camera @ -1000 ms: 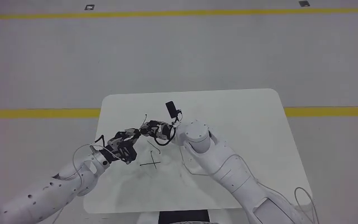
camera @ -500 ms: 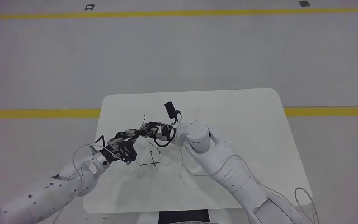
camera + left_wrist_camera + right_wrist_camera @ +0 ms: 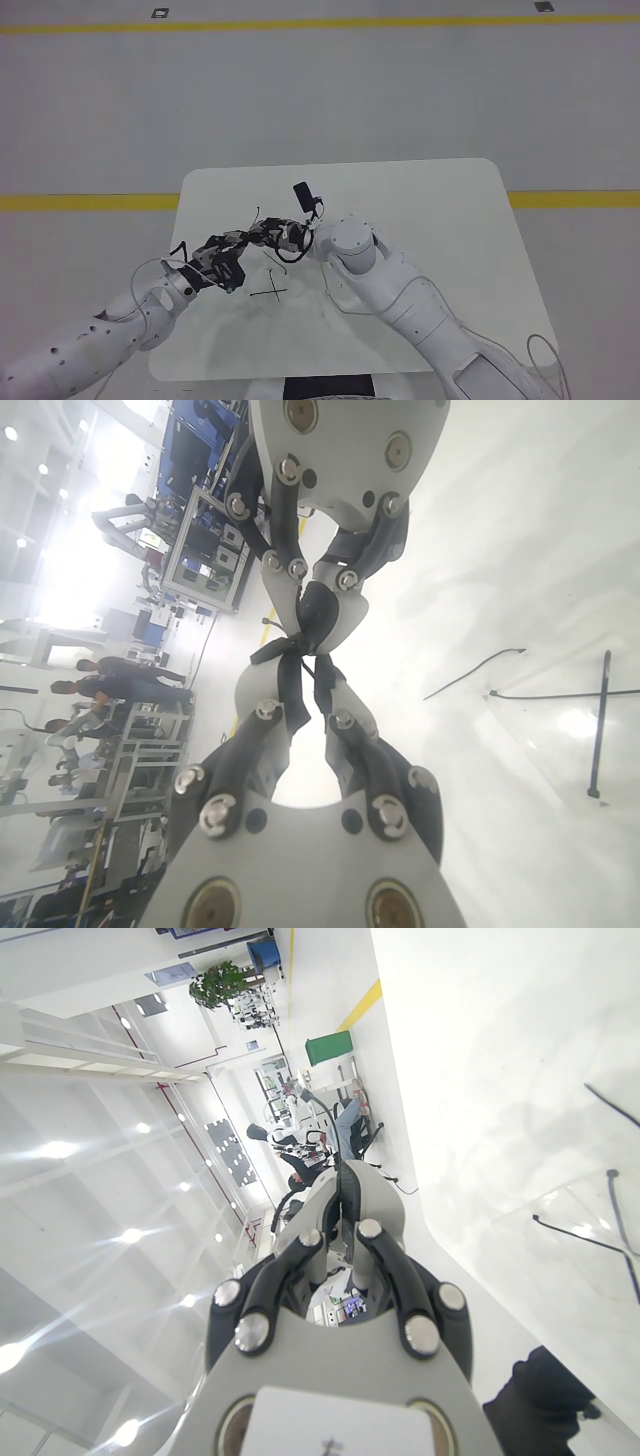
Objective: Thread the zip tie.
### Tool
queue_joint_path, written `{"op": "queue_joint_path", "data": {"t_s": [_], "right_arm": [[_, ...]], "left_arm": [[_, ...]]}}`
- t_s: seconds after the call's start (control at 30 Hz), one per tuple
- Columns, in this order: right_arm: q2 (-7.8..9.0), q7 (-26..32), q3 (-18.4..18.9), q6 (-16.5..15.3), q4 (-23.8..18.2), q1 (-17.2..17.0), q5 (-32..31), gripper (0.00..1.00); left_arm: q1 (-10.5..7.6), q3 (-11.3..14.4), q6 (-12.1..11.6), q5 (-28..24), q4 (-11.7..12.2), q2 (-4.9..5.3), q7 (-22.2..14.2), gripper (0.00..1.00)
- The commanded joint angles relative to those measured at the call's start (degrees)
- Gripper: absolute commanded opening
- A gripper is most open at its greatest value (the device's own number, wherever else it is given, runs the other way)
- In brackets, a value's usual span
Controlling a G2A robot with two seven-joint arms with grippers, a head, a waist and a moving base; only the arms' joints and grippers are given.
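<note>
My two grippers meet tip to tip above the left middle of the white table (image 3: 430,200). A thin black zip tie (image 3: 252,217) runs between them, its free end sticking up and away. In the left wrist view my left gripper (image 3: 312,667) is shut on the zip tie (image 3: 274,623). The right gripper (image 3: 307,642) faces it, shut on the same tie just beyond. In the right wrist view the right gripper (image 3: 344,1185) has its fingers pressed together, and the tie (image 3: 325,1123) curves out past their tips. In the top view the left gripper (image 3: 237,244) is beside the right gripper (image 3: 263,234).
Three loose black zip ties lie on the table below the grippers: two crossed (image 3: 268,292) and one single (image 3: 275,262). They also show in the left wrist view (image 3: 600,725) and the right wrist view (image 3: 575,1233). The table's right half is bare.
Both grippers have hardly moved, still tip to tip. Their hold on the zip tie looks unchanged.
</note>
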Motion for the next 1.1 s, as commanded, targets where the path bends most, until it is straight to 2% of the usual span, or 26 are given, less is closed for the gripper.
{"op": "queue_joint_path", "data": {"t_s": [0.0, 0.07, 0.37, 0.4, 0.43, 0.47, 0.77, 0.8, 0.87, 0.97, 1.07], "right_arm": [[0.01, 0.0, -0.1, 0.0, 0.0, 0.0, 0.0, 0.0], [0.01, 0.0, -0.1, 0.0, -0.1, 0.0, 0.0, 0.0], [0.13, 0.5, -0.2, 0.0, -0.2, 0.0, 0.0, 0.0], [0.15, 0.6, -0.2, 0.0, -0.2, 0.0, 0.0, 0.2], [0.16, 0.6, -0.2, 0.0, -0.2, 0.0, 0.0, 0.97], [0.18, 0.5, -0.2, 0.0, -0.2, 0.0, 0.0, 1.0], [1.03, 0.0, 2.1, -0.5, -1.4, -1.2, -0.9, 1.0], [1.17, -0.2, 2.5, -0.6, -1.7, -1.4, -1.2, 1.0], [1.51, -0.5, 3.1, -1.3, -2.4, -1.9, -2.2, 1.0], [2.2, -1.1, 4.1, -3.7, -3.6, -3.0, -5.3, 1.0], [2.85, -2.2, 5.4, -6.0, -4.8, -4.2, -7.8, 1.0]], "left_arm": [[0.0, 0.0, 0.1, 0.0, 0.0, -0.01, -0.1, 0.05], [0.01, 0.0, 0.3, 0.0, 0.1, -0.04, -0.2, 0.0], [0.78, -1.0, 0.4, 0.0, 0.1, -0.38, -0.2, 0.0], [0.9, -1.1, 0.4, 0.0, 0.1, -0.42, -0.2, 0.0], [1.04, -1.4, 0.3, 0.0, 0.1, -0.46, -0.1, 0.0], [1.14, -1.6, 0.2, -0.1, 0.1, -0.48, -0.1, 0.0], [2.56, -3.8, 0.0, -1.3, 0.4, -0.48, 0.3, 0.0], [2.76, -4.0, -0.8, -2.0, 0.4, -0.46, 0.6, 0.0], [2.83, -4.7, -3.6, -4.9, 0.5, -0.33, 2.0, 0.0], [3.29, -6.4, -9.0, -11.8, 1.5, 0.1, 7.0, 0.0], [3.93, -7.9, -16.8, -19.0, 2.4, 0.65, 13.0, 0.0]]}}
